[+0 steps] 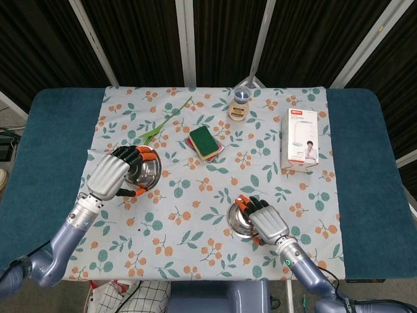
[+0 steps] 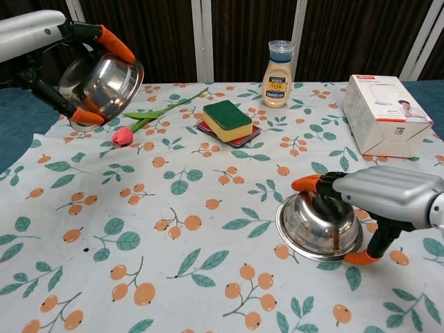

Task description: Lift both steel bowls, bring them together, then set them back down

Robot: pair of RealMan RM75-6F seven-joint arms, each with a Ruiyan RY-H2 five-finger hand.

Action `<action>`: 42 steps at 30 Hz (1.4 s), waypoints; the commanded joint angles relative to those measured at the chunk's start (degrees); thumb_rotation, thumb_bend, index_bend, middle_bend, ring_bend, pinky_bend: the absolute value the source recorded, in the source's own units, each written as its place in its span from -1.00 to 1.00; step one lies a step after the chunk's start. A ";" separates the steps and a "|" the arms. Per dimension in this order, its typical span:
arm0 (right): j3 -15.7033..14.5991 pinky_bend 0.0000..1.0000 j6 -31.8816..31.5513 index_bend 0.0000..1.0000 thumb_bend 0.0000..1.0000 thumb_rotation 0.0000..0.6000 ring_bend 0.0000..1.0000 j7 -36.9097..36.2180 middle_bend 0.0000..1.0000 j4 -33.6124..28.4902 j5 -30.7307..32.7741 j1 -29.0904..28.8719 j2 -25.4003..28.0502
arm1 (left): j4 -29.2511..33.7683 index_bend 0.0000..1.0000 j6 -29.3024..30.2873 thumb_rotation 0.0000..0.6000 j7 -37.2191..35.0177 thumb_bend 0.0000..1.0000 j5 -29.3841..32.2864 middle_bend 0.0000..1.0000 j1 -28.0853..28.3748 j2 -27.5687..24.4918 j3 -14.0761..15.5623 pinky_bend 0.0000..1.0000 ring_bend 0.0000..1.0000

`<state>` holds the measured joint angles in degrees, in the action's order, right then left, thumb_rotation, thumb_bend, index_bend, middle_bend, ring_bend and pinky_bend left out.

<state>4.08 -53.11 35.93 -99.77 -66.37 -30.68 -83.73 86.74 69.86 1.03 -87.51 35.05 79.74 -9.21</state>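
We find the bench (image 1: 52, 143) padded in teal and covered across its middle by a white cloth (image 1: 195, 195) printed with orange berries and green leaves.

The white carton (image 1: 302, 137) lies flat near the cloth's right edge. In the chest view it shows as a box (image 2: 386, 114) well apart from the bowls.

Our left hand (image 1: 112, 176) grips the left steel bowl (image 2: 103, 82), with orange-tipped fingers hooked over its rim and the thumb under it. That bowl is off the cloth, tilted, its opening turned toward the middle of the bench.

Our right hand (image 2: 378, 198) is over the right steel bowl (image 2: 318, 223), which sits upside down on the cloth near the front edge. Fingers reach over its far side and the thumb tip (image 2: 361, 258) is at its near rim. We cannot tell whether the grip has closed on the bowl. The bowl's rim appears flat on the cloth.

The green and yellow sponge (image 2: 227, 119) rests on a red pad at centre rear. The bottle (image 2: 278, 64) stands upright behind it, near the cloth's far edge. The pink tulip (image 2: 149, 120) lies on the cloth, its stem running toward the far edge, just below the lifted bowl in the chest view.
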 commanded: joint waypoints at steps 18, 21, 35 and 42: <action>-2.04 0.96 -2.21 0.68 -0.48 1.00 0.75 5.63 0.55 0.81 4.40 -2.95 -2.07 | -1.41 0.00 -0.52 1.00 -0.15 -0.02 0.85 0.27 0.53 0.44 0.28 0.51 0.04; -2.17 1.00 -3.53 0.97 -0.45 1.00 0.97 6.28 0.83 0.06 4.39 -2.86 -2.06 | -1.58 0.00 -0.58 1.00 -0.36 -0.02 0.88 0.27 0.50 0.37 0.44 0.51 0.04; -0.87 1.00 -7.20 1.00 -0.31 1.00 1.00 -2.29 1.00 -10.35 0.03 -1.60 5.97 | -1.68 -0.01 2.45 1.00 -3.61 0.08 -2.25 0.26 0.35 1.40 1.09 0.51 0.04; 5.78 1.00 -6.79 1.00 -0.30 1.00 1.00 -31.96 1.00 -11.12 -5.56 0.24 10.53 | -3.24 -0.02 11.05 1.00 -13.60 0.03 -8.44 0.26 -0.09 5.24 0.90 0.51 0.04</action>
<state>5.24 -60.05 21.34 -110.02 -68.10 -31.78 -76.41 84.41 77.55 -8.92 -93.62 35.22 83.08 -8.14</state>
